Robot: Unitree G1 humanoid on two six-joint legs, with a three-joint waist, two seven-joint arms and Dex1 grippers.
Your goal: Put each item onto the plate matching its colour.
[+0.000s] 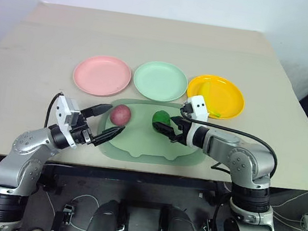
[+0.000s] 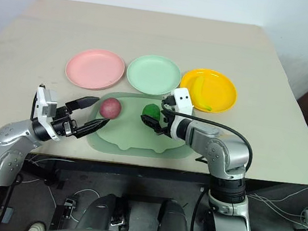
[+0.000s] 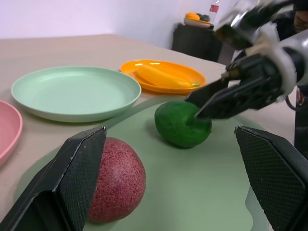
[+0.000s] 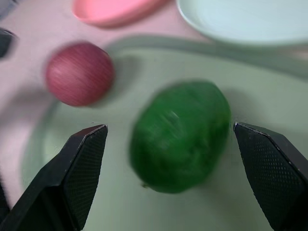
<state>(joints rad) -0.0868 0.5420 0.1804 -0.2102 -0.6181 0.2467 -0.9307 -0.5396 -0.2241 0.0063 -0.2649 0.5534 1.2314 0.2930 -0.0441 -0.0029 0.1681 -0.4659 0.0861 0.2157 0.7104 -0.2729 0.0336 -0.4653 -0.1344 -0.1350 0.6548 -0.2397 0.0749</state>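
Here, both arms reach in over the near edge of the table [image 1: 23, 63] toward the pale green tray [image 1: 155, 150]. The left arm comes in low from the near left, forearm angled right; the left gripper [image 1: 105, 123] points right and slightly far, jaws wide, holding nothing. The maroon-red ball [image 1: 121, 114] sits on the tray's left part, just off the far fingertip; whether it touches the ball I cannot tell.

The right arm bends at the elbow and reaches left across the tray, wrist tipped down. The right gripper [image 1: 162, 127] has its jaws spread wide either side of the dark green oval [image 1: 161, 117], not closed on it. In the left wrist view one finger [image 3: 216, 98] lies against or just in front of the oval; contact unclear.

The oval rests on the tray's middle, long axis running roughly near–far; its near side is partly hidden by the right gripper. The yellow banana [image 1: 205, 95] lies on the orange-yellow plate [image 1: 231, 97], far right, long axis near–far with a slight curve; its near end is in view just right of the white wrist housing. The pink plate [image 1: 102, 75] at far left and the mint green plate [image 1: 160, 81] in the middle lie in a row with it, beyond the tray.
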